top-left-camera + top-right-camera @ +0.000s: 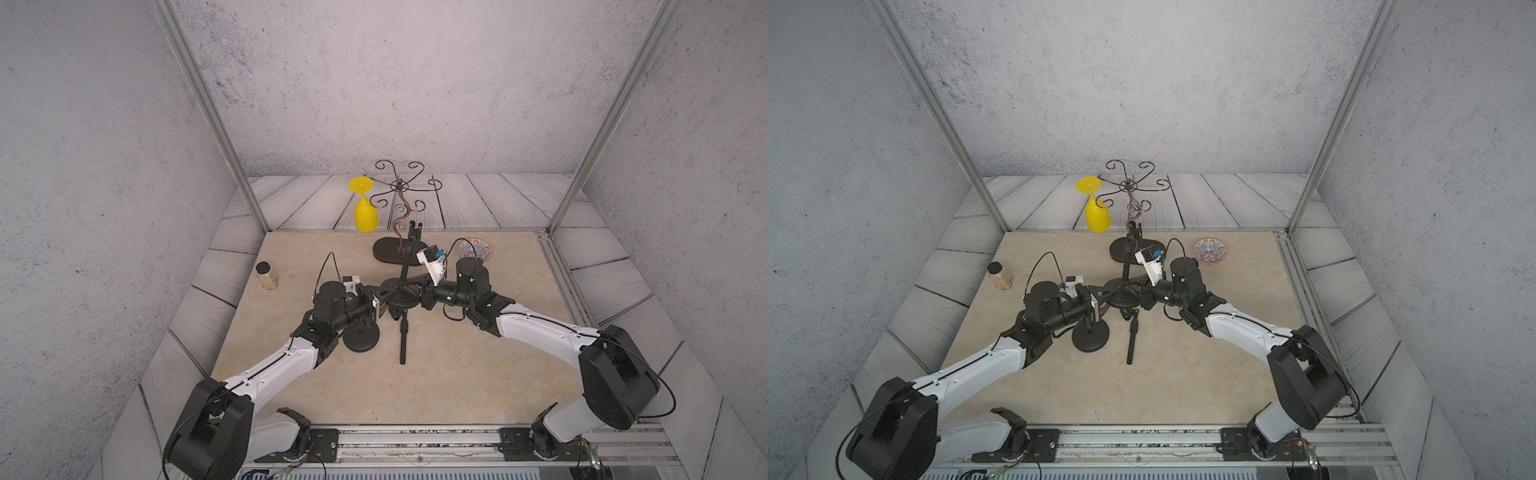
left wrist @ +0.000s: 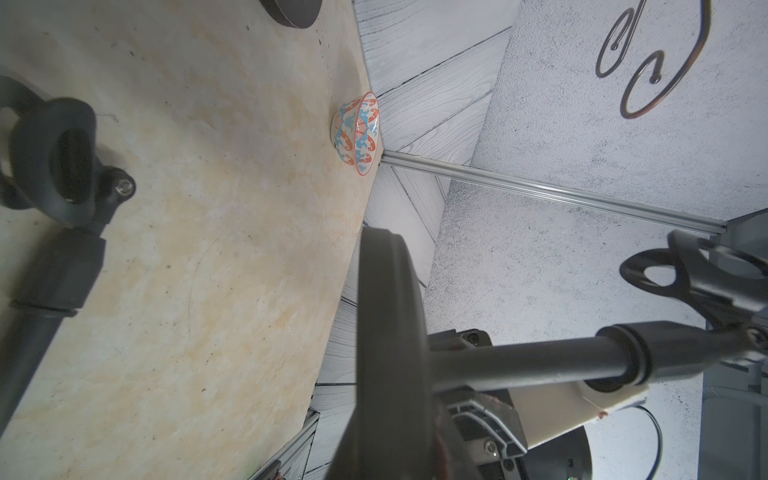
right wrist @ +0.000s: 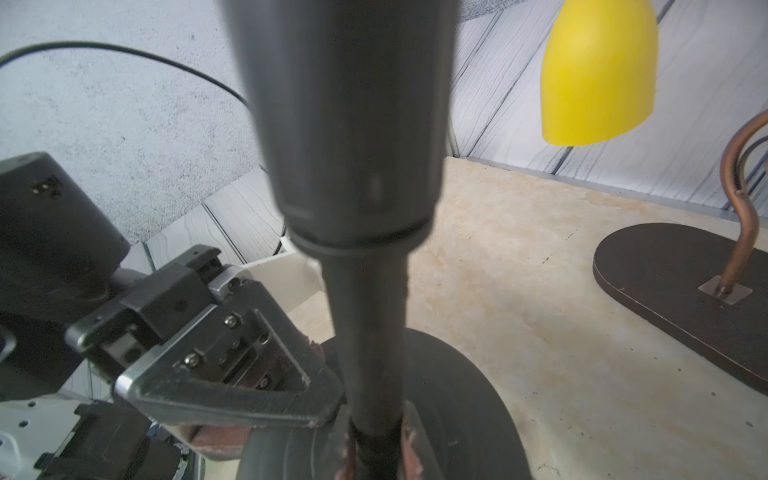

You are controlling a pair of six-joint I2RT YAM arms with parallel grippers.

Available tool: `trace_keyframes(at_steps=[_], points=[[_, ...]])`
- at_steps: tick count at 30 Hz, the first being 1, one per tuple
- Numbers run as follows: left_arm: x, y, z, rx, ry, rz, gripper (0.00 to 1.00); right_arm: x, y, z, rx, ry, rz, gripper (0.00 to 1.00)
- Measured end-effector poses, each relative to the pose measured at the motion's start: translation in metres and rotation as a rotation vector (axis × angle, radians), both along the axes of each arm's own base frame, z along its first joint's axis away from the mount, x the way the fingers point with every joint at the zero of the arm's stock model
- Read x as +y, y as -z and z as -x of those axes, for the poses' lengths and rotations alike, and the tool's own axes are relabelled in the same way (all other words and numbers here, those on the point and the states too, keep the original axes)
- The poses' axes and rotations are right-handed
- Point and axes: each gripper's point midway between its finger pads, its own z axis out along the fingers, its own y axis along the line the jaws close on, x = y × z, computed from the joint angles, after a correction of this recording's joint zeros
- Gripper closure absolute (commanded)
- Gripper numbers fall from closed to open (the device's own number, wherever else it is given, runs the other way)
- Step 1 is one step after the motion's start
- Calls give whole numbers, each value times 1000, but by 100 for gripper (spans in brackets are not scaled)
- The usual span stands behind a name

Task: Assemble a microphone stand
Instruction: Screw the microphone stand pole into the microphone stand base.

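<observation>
While a spare pole (image 1: pixel 403 338) and a spare base (image 1: pixel 361 340) lie unjoined on the tabletop (image 1: pixel 478 365) nearest me, the stand between my arms looks mostly together. My left claw (image 1: pixel 378 306) is pressed onto the rim of the round base (image 3: pixel 457 395), and my right claw (image 1: pixel 424 296) pinches the foot of the pole (image 1: pixel 405 266) just above it. That pole stands near upright, long axis vertical, clip (image 1: pixel 414 230) at the top. Whether the joint is tight I cannot tell; I judge that tightening remains.
</observation>
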Motion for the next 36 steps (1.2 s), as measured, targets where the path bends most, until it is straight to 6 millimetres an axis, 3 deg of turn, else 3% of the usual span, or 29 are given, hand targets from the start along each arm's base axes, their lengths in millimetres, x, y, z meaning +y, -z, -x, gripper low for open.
trace_keyframes(at_steps=[6, 12, 14, 16, 17, 20, 25, 30, 36], points=[[7, 12, -4, 42, -38, -30, 100, 14, 12, -1, 92, 289, 60, 100], [6, 5, -5, 11, -33, -17, 100, 15, 0, 0, 157, 608, 158, 99], [5, 3, -5, 3, -26, -13, 100, 14, 0, 1, 146, 632, 172, 71], [5, 2, -4, 1, -21, -10, 100, 17, -3, 2, 129, 613, 175, 49], [4, 2, -3, 0, -15, -9, 100, 20, -5, 6, 114, 585, 175, 43], [1, 2, 0, 2, 6, -7, 100, 18, -12, 22, 49, 483, 181, 36], [-3, -1, 4, -4, 31, 1, 100, -8, -19, 46, -22, 297, 157, 35], [-4, -1, 6, -4, 41, 3, 100, -40, -10, 24, -40, 199, 95, 37], [-5, -2, 7, -5, 45, 5, 100, -33, -4, 15, -61, 33, 73, 42]])
